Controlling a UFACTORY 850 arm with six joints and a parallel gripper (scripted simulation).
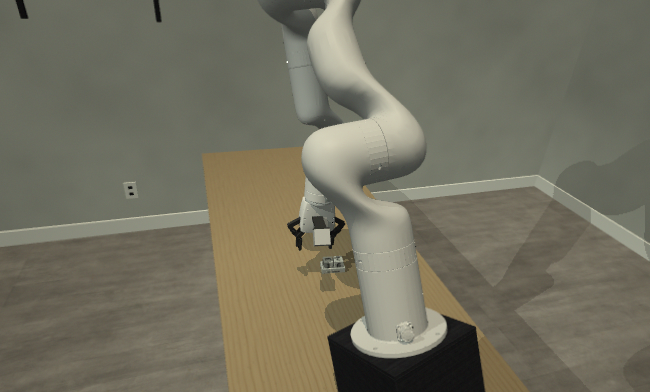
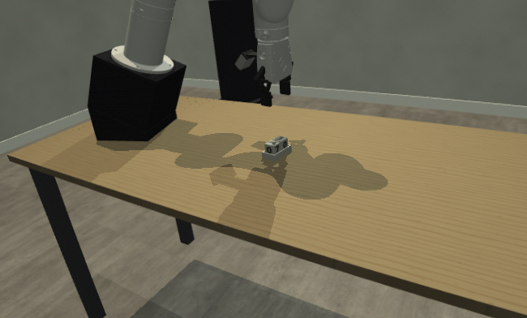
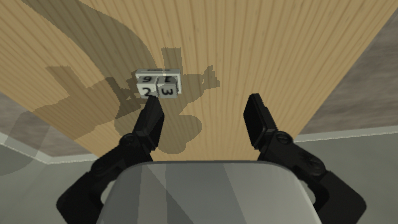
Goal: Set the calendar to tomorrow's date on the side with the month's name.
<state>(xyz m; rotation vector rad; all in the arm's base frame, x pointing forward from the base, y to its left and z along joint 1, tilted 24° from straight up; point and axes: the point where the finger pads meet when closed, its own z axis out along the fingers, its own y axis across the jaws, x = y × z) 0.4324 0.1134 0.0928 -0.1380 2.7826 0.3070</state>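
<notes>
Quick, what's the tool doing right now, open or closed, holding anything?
Tool: fully open, holding nothing, above the table, not touching the calendar cubes.
</notes>
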